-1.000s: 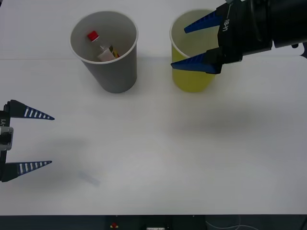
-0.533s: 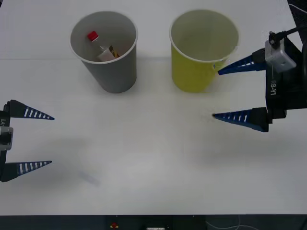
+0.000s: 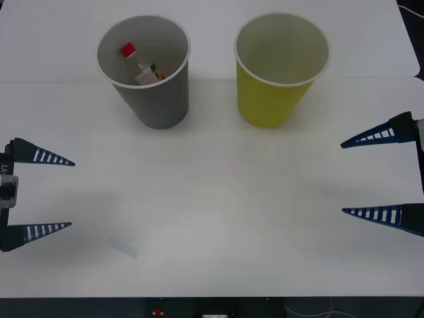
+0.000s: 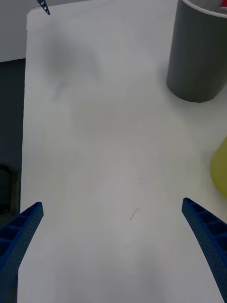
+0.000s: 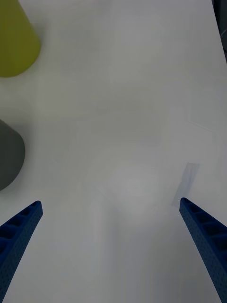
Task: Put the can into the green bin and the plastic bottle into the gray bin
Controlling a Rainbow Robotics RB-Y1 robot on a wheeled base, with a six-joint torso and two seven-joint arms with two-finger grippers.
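I've got a white table (image 3: pixel 218 199) under me, matte top, evenly lit, soft blurry shadows only. A faint seam (image 3: pixel 212 80) runs across it toward the far side. Small scuff or tape scrap (image 3: pixel 123 247) near the front edge on my left, can't tell which. Tiny dark scratch (image 4: pixel 134 214) shows in the right wrist view. Below the front edge there's a dark strip (image 3: pixel 212 308) w/ a red dot, probably a button, and thin pale cables at the right. Dark floor (image 4: pixel 10 123) beyond the table's side edge.
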